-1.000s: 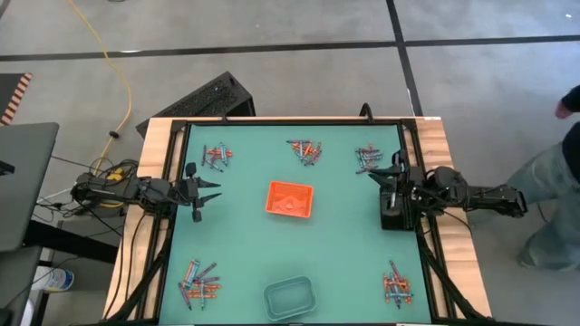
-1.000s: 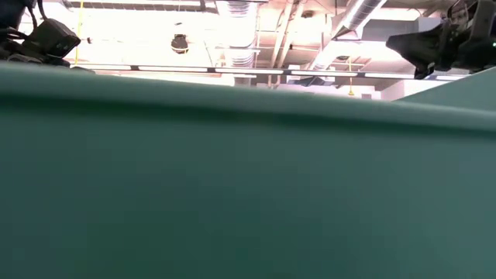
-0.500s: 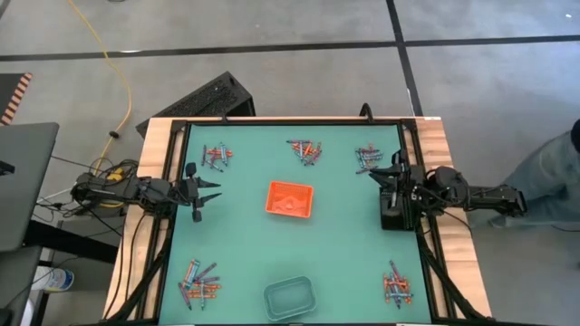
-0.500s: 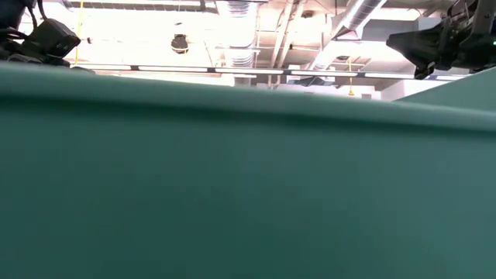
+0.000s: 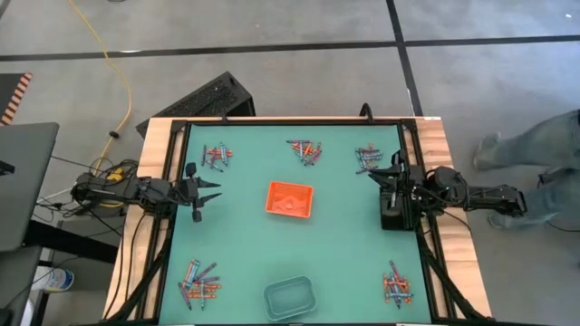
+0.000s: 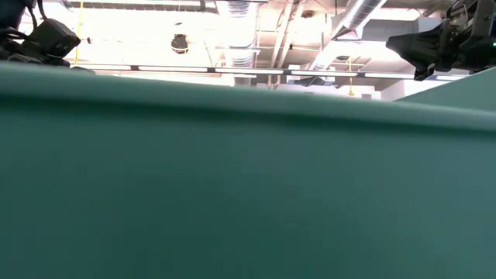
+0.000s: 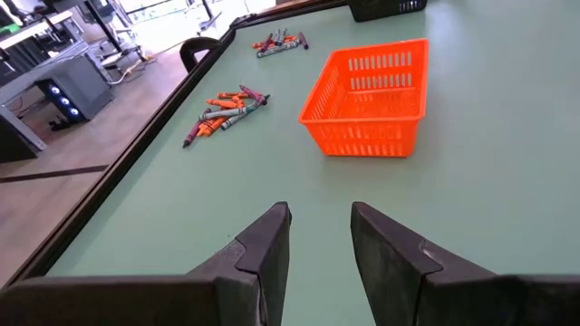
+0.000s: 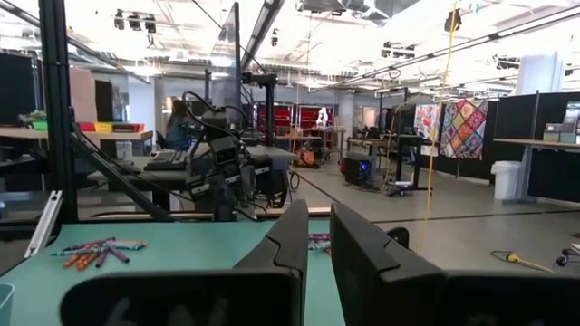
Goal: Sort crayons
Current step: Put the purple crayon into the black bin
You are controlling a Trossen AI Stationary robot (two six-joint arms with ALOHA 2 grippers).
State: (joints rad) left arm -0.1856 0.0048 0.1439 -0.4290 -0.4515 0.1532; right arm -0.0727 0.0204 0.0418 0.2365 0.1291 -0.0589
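from above, 5 heaps of crayons [image 5: 217, 156] lie near the green table's [image 5: 344, 244] edges, around an orange tray [image 5: 290, 199] at centre and a clear tray [image 5: 289, 297] at the near edge. the left gripper [image 5: 210, 193] hovers at the left edge, the right gripper [image 5: 378, 172] at the right, above a black tray [image 5: 393, 211]. a person's legs [image 5: 535, 172] pass on the right.

low view: only green surface, ceiling and parts of both arms.

left wrist: the left gripper's fingers [image 7: 268, 249] stand apart, empty.

right wrist: the right gripper's fingers [image 8: 292, 237] show a narrow gap, empty.

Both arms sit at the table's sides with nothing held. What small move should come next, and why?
Probably swing the left claw toward the nearest crayon pile. Its fingers stand parted and empty, no crayon shows in the orange tray, and five mixed piles lie unsorted.
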